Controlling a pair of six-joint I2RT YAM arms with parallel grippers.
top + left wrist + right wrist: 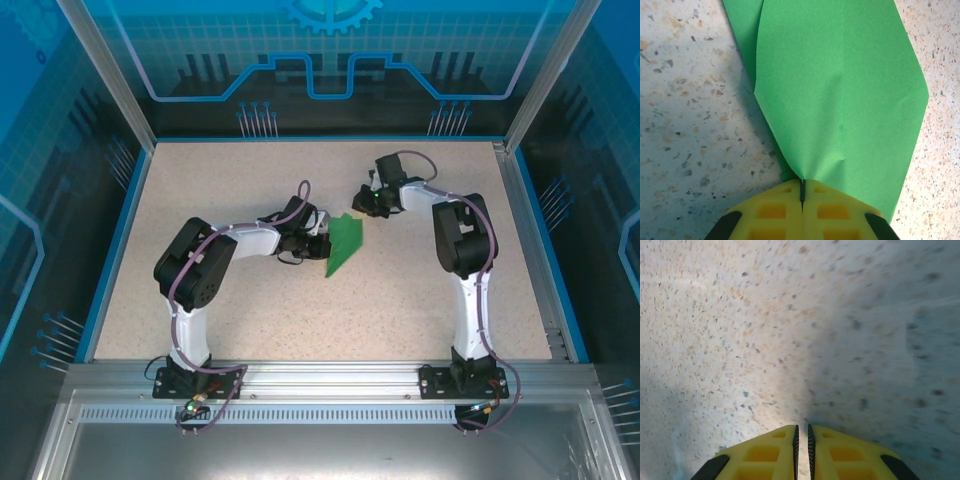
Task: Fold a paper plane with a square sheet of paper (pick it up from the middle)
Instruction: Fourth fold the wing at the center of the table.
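Green paper (345, 243) lies on the speckled counter (230, 180) near the middle, folded into a narrow pointed wedge. Its tip points toward the near-left and its wide end toward the far-right.

Left gripper (318, 240) is at the wedge's left edge, low on the counter. In the left wrist view the left gripper (802, 192) has its yellow fingers (772, 210) pressed together, pinching the near edge of the green paper (840, 100). A small pucker shows in the sheet right at the pinch. One folded layer overlaps another along a crease on the left, and the left flap lifts a bit off the counter (690, 110), casting a shadow.

Right gripper (366, 203) sits just beyond the wide end of the paper; cannot tell from above if it touches. In the right wrist view the right gripper (802, 429) has its fingers nearly together with a thin slit between and nothing in it. Blurred counter (740, 315) lies ahead.
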